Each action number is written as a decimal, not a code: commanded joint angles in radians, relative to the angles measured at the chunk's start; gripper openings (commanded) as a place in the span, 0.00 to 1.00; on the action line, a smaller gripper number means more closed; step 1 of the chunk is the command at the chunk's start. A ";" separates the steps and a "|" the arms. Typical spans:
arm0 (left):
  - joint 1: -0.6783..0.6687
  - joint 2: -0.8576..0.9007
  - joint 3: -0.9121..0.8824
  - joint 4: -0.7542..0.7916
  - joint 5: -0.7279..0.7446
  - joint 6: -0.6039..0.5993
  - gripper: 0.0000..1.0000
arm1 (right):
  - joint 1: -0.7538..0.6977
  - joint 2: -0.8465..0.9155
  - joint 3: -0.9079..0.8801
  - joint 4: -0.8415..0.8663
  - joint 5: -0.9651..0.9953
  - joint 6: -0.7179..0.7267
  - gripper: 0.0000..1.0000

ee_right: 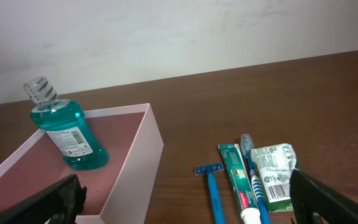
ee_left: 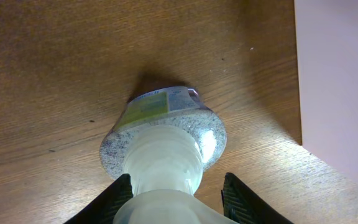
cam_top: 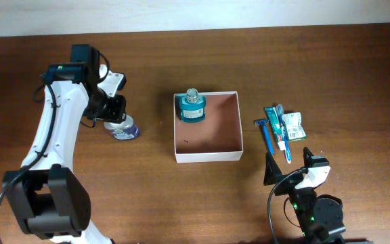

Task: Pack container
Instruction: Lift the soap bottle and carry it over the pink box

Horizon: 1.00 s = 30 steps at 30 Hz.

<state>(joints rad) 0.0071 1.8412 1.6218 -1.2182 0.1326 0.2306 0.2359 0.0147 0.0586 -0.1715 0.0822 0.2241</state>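
Note:
The container (cam_top: 207, 156) is a shallow white box with a pinkish inside, at mid-table; its wall (ee_right: 138, 174) also shows in the right wrist view. A teal bottle (cam_top: 192, 108) stands in its far left corner (ee_right: 70, 137). Left of the box, a clear bottle with speckled contents (cam_top: 122, 129) stands on the table. My left gripper (cam_top: 116, 115) straddles its frosted cap (ee_left: 163, 186) from above. One finger touches the cap, while a small gap shows at the other finger (ee_left: 238, 196). My right gripper (cam_top: 290, 166) hangs wide open and holds nothing (ee_right: 185, 196).
Right of the box lie a blue razor (cam_top: 265, 134), a green toothpaste tube (cam_top: 276, 125), a blue toothbrush (cam_top: 284, 135) and a small green packet (cam_top: 293, 127). They lie side by side just ahead of my right gripper, the razor (ee_right: 213, 186) nearest the box.

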 commanded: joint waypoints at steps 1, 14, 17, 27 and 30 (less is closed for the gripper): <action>0.002 -0.024 0.006 0.002 0.040 -0.030 0.45 | -0.007 -0.008 -0.010 0.000 0.008 -0.010 0.98; -0.061 -0.024 0.206 -0.112 0.038 -0.140 0.39 | -0.007 -0.008 -0.010 0.000 0.008 -0.010 0.98; -0.119 -0.026 0.254 -0.135 0.036 -0.140 0.39 | -0.007 -0.008 -0.010 0.000 0.008 -0.010 0.98; -0.282 -0.055 0.372 -0.185 -0.051 -0.206 0.39 | -0.007 -0.008 -0.010 0.000 0.008 -0.010 0.98; -0.303 -0.089 0.380 -0.186 -0.050 -0.224 0.39 | -0.007 -0.008 -0.010 0.000 0.008 -0.010 0.98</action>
<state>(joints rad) -0.2852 1.8336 1.9602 -1.4033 0.1135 0.0502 0.2359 0.0147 0.0586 -0.1715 0.0822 0.2241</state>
